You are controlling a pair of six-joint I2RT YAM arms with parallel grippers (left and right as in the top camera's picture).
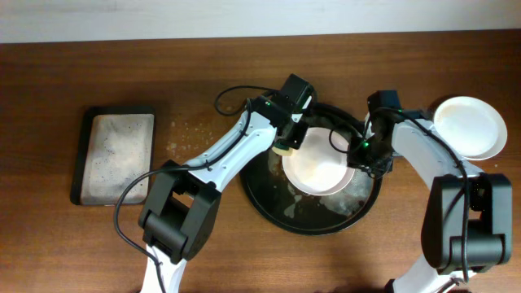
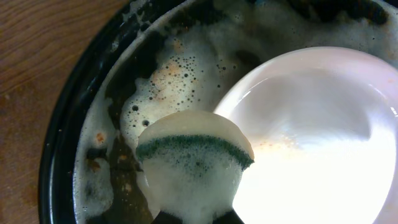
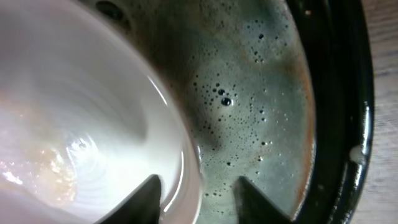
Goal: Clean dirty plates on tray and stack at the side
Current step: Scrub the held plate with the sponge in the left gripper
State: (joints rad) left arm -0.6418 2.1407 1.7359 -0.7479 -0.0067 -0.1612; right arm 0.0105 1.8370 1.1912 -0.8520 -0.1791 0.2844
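A white plate (image 1: 319, 167) sits tilted in the foamy black tray (image 1: 269, 203). My left gripper (image 1: 287, 143) is shut on a soapy yellow and green sponge (image 2: 193, 149) at the plate's (image 2: 311, 124) left rim, above the tray (image 2: 62, 124). My right gripper (image 1: 358, 153) is open at the plate's right rim. In the right wrist view its fingers (image 3: 198, 183) straddle the rim of the plate (image 3: 74, 93), one inside, one outside over the tray (image 3: 348, 93). A faint orange smear (image 3: 50, 168) remains inside the plate.
A white plate (image 1: 470, 126) lies on the table at the far right; I cannot tell whether another lies under it. A grey rectangular sponge tray (image 1: 114, 155) with foam sits at the left. Drops (image 1: 191, 130) speckle the wood between.
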